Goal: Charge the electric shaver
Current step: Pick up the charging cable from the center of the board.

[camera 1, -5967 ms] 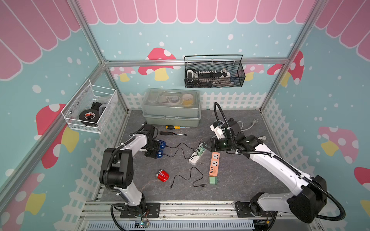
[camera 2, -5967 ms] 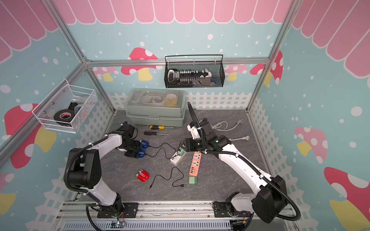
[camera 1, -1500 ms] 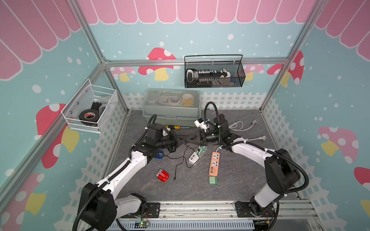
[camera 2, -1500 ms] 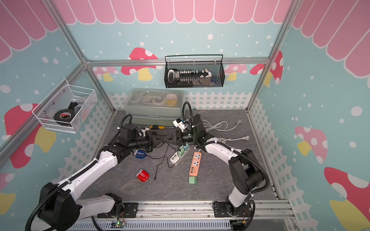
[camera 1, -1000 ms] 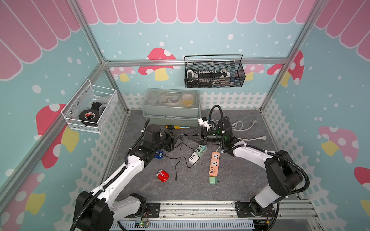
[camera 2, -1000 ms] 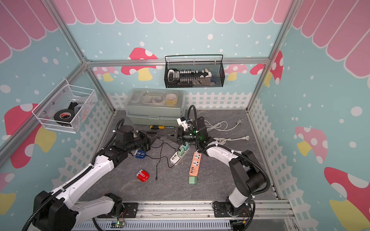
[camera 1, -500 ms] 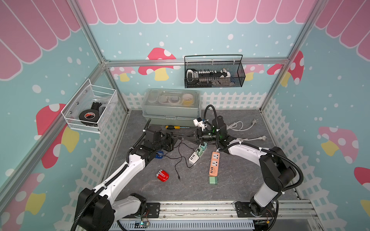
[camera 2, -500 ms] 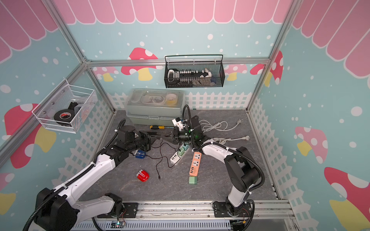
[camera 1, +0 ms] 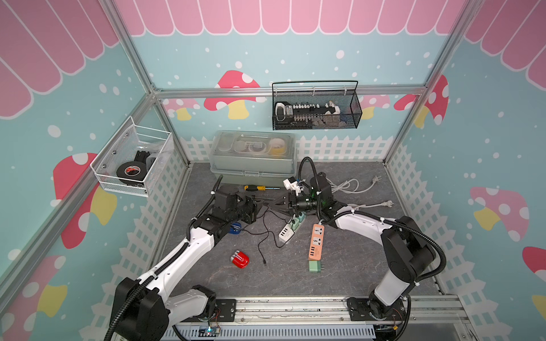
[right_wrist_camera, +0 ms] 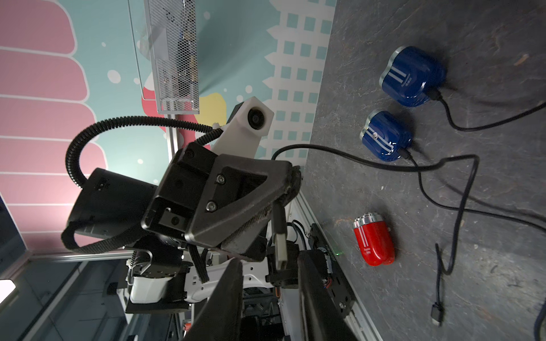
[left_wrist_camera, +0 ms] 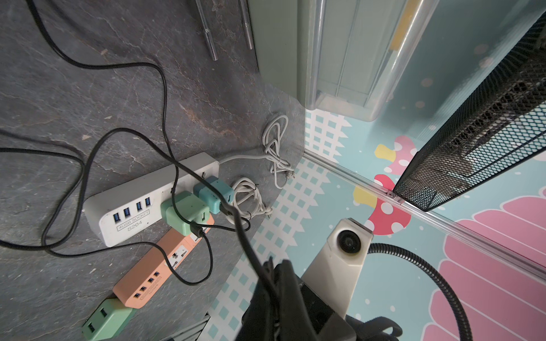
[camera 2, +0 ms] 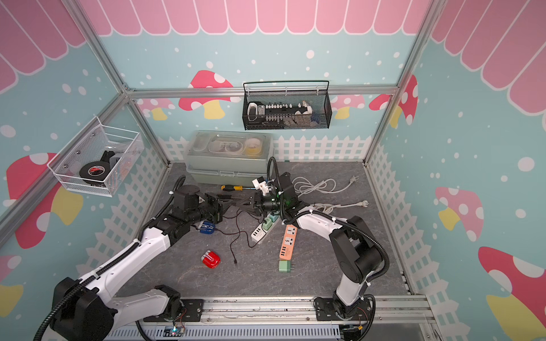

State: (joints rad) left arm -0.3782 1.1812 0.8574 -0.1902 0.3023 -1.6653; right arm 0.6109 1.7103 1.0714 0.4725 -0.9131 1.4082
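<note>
Slate tabletop, mushroom walls, three containers.
Wire basket, left: black tape; mesh basket, top: black strip; lidded box: tape rolls. Left gripper pinches USB plug, right gripper spread; red shaver lower centre.

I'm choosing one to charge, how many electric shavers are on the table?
3. A blue shaver and a second blue shaver lie side by side, each with a cable plugged in. The red shaver lies apart, uncabled. The left arm may hide more.
</note>
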